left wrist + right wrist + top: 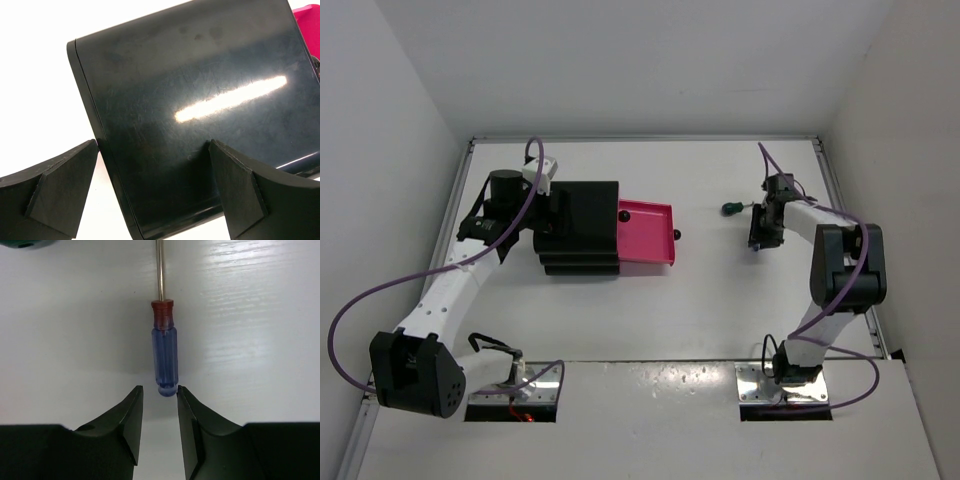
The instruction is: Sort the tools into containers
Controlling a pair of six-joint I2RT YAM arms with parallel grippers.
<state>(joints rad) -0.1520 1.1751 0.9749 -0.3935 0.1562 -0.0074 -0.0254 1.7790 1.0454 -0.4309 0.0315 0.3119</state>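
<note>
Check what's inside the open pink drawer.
No tool shows in the open pink drawer: only bare pink floor. Its inner end sits hidden under the black cabinet, so that part cannot be checked.

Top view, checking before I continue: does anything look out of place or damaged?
Nothing damaged or spilled. One pink drawer stands pulled out of the black cabinet, empty, and a green-handled tool lies loose on the table.
</note>
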